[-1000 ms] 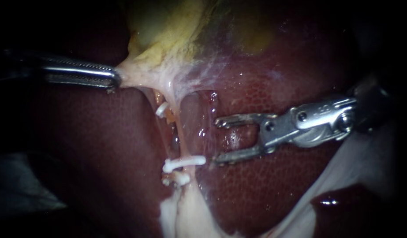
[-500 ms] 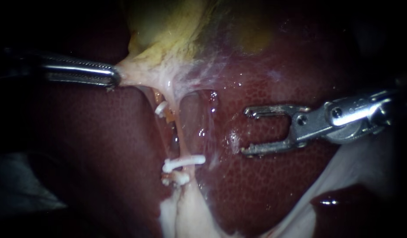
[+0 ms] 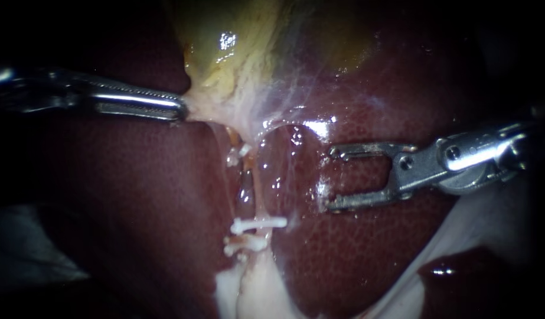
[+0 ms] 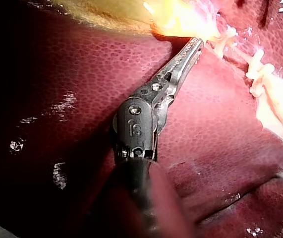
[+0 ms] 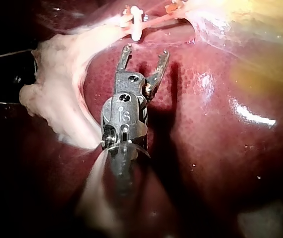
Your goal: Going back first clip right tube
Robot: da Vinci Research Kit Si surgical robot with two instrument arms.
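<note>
One clip [image 3: 259, 224] crossed the tube [image 3: 258, 190]. Near it the right instrument's [image 3: 328, 179] wide, empty claw could snag it; the left instrument's [image 3: 181, 111] claw gripped gallbladder [image 3: 225, 56].

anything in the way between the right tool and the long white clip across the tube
Nothing visible. The right tool sits with open jaws beside the clip on the tube, apart from it, with only bare, wet liver surface between them.
</note>
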